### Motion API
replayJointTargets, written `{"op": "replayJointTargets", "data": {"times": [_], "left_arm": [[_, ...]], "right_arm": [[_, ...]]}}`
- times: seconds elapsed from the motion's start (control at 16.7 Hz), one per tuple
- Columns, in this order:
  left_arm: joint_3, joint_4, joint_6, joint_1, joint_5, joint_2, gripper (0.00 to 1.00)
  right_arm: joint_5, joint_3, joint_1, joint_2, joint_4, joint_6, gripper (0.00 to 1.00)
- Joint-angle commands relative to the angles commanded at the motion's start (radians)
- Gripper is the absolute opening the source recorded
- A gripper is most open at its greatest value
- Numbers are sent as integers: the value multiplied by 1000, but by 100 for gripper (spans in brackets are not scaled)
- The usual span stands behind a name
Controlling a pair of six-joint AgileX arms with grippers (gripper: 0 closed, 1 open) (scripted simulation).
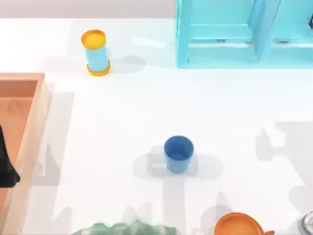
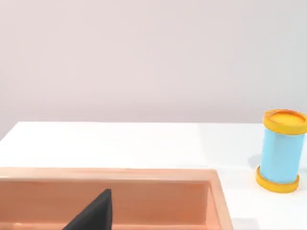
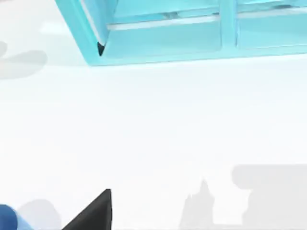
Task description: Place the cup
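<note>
A small blue cup stands upright, alone, at mid-tabletop, slightly nearer the right arm, probably. Neither arm's jaws can be judged spread or closed.

Bright even light on the white counter, soft grey arm-shaped shadows near its right edge and lower middle, the cup casting faint shadows to both sides, the cylinder likewise, no glare, slightly soft edges, left pincer a flat dark shape
</note>
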Motion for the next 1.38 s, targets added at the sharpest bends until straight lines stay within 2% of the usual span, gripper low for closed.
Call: {"op": "replayJointTargets", "data": {"times": [0.48, 0.78, 1.02, 1.38], "left_arm": [[0, 0, 0, 0, 0, 0, 100], [0, 0, 0, 0, 0, 0, 100], [0, 0, 0, 0, 0, 0, 100], [0, 0, 0, 0, 0, 0, 100]], "right_arm": [[1, 765, 271, 885, -532, 278, 100], [1, 1115, 396, 1274, -779, 407, 100], [1, 1246, 446, 1418, -877, 458, 100], [1, 1252, 445, 1426, -882, 461, 100]]}}
